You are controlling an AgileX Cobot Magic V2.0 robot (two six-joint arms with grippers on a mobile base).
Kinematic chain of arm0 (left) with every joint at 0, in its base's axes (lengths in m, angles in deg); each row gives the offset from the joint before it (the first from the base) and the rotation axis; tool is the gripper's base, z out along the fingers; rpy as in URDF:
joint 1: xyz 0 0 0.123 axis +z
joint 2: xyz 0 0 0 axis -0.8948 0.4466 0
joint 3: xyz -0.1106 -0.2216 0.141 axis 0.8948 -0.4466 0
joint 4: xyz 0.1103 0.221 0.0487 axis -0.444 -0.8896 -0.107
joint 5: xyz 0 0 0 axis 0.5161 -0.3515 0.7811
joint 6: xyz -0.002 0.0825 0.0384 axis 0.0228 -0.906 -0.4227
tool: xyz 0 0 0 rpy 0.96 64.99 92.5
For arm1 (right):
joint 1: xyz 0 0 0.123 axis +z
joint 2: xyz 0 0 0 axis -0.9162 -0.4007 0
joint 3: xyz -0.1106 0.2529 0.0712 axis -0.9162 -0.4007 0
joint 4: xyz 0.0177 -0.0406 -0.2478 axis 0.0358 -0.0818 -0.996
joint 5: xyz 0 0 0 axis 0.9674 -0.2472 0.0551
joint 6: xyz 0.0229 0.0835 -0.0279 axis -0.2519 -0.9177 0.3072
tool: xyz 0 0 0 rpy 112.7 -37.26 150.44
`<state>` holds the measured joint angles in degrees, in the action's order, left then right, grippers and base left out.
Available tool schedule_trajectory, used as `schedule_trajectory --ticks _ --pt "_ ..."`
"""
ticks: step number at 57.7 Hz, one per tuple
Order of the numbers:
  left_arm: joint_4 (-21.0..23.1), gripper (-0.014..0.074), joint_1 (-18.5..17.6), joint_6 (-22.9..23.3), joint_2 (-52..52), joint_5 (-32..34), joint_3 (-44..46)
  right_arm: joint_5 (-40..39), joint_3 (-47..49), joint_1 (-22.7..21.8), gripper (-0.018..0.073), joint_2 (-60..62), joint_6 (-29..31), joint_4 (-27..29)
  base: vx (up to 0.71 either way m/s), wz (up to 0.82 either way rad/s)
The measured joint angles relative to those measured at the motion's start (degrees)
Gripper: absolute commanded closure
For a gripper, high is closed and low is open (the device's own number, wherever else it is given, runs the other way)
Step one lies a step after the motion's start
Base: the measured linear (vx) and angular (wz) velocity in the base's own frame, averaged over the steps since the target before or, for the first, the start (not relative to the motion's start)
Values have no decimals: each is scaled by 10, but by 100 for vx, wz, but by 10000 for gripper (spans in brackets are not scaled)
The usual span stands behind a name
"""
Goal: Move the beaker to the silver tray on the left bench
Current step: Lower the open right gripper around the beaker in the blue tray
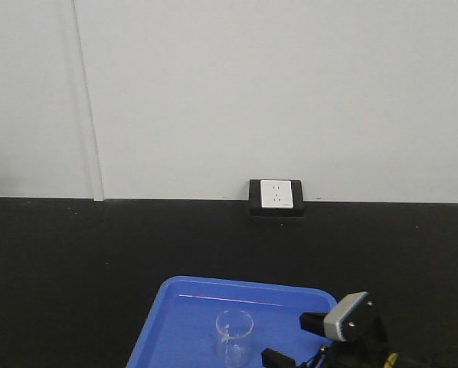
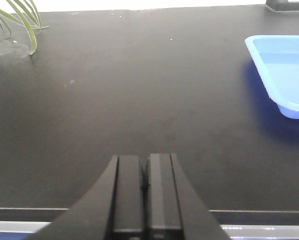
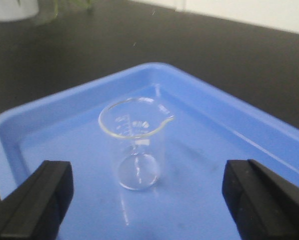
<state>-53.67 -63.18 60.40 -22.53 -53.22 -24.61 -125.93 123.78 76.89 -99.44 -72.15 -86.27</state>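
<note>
Clear glass, and small: the beaker (image 3: pixel 134 145) stood upright on the floor of the blue tray (image 3: pixel 229 112), near the middle of my right wrist view, its spout turned toward the right of the frame. My right gripper (image 3: pixel 142 200) was spread wide, one black finger at the lower left corner and the other at the lower right. The beaker sat between and just beyond them, touched by neither. I judged that width deliberate, since it left room to close in on both sides of the glass without knocking it. My left gripper (image 2: pixel 144 172) was pressed together on nothing, low over the black benchtop (image 2: pixel 139 100) and well apart from the tray at the right edge of that frame; it looked parked out of the way.

The front view cut the beaker's base off at the bottom edge, and only part of my right arm (image 1: pixel 351 330) showed in the lower right. The white marks on the glass were too blurred to read. The silver tray appeared in no view, and this black top may have been the left bench, though I could not tell.
</note>
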Motion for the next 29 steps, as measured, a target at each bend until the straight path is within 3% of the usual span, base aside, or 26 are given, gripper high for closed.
schedule_trajectory --ticks 9,29 --pt "0 595 0 0 0 0 0 55 55 31 -46 -37 -30 -10 0 0" --pt "0 595 0 0 0 0 0 59 153 67 -34 -135 -62 -20 0 0"
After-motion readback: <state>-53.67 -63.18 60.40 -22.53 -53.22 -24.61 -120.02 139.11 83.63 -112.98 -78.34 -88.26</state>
